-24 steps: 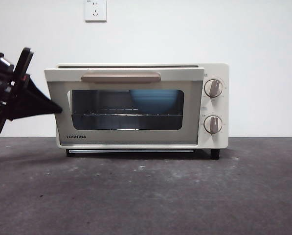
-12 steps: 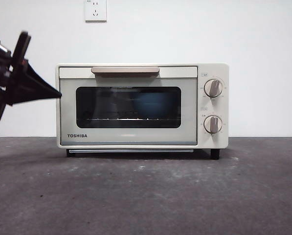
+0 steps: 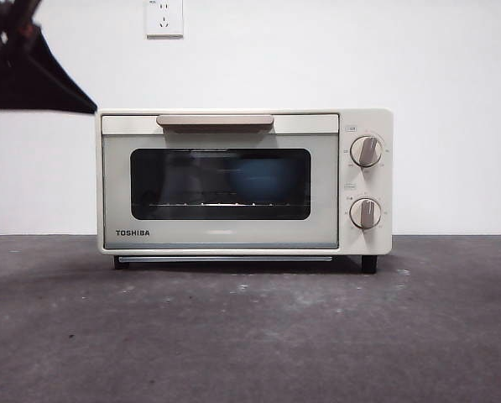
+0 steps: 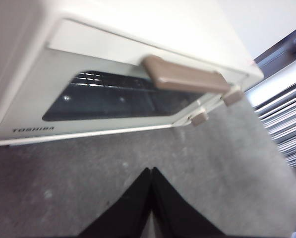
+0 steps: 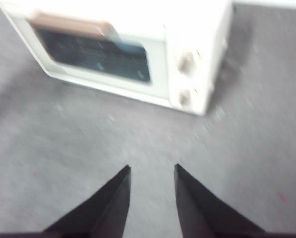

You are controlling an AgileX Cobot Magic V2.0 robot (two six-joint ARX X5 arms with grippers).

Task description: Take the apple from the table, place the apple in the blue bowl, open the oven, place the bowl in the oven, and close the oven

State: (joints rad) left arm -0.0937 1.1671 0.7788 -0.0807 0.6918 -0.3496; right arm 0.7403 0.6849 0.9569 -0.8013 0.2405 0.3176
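The cream oven [image 3: 243, 180] stands on the dark grey table [image 3: 250, 336] with its door closed and the beige handle [image 3: 215, 122] up. Through the dark glass I see the blue bowl [image 3: 263, 180] on the rack inside. The apple is hidden. My left gripper [image 4: 150, 172] is shut with nothing in it, raised in front of the oven [image 4: 123, 74]; in the front view it is the dark shape [image 3: 32, 75] at the top left corner. My right gripper [image 5: 151, 171] is open and empty, hanging above the table well in front of the oven [image 5: 138, 54].
Two round knobs [image 3: 366, 151] sit on the oven's right panel. A wall socket [image 3: 164, 17] is on the white wall behind. A slatted metallic surface [image 4: 286, 119] shows beyond the table in the left wrist view.
The oven door swung from partly open to fully closed. The left gripper then rose from beside the oven's left edge toward the top left corner.
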